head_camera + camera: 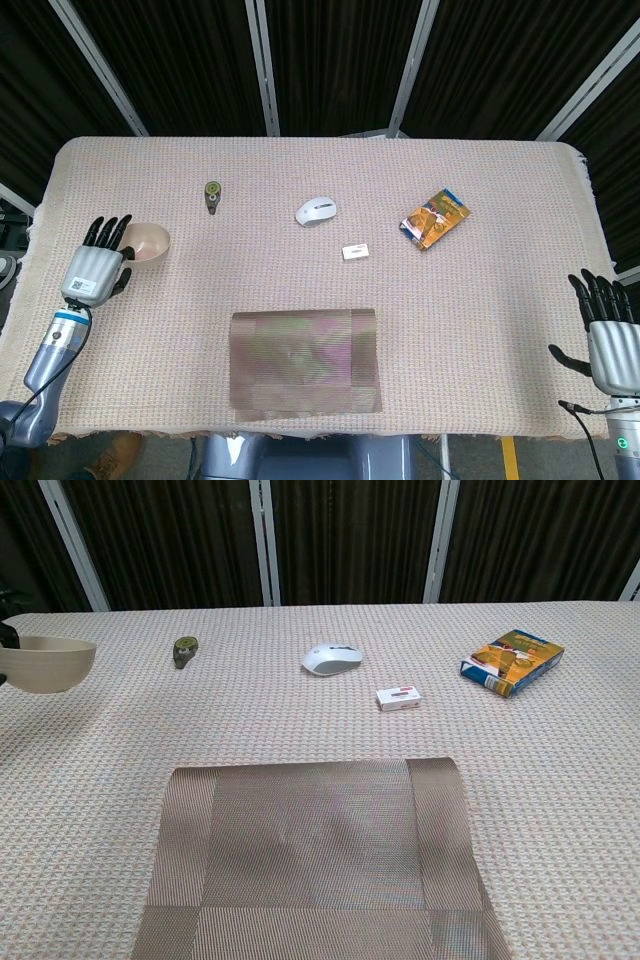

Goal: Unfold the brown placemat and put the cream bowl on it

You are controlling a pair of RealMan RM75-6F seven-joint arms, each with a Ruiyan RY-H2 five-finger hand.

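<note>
The brown placemat [305, 360] lies at the table's front centre, with a rounded, fold-like far edge [462, 780]. My left hand [98, 265] grips the cream bowl [147, 243] by its rim near the table's left edge, well away from the mat. In the chest view the bowl [48, 663] hangs above the cloth at the far left, and the hand is almost wholly out of frame. My right hand [605, 340] is off the table's front right corner, fingers spread and holding nothing.
On the far half of the woven tablecloth [500, 270] lie a small green tool [212, 195], a white mouse [316, 210], a small white box [355, 252] and an orange packet [434, 218]. Dark curtains hang behind the table.
</note>
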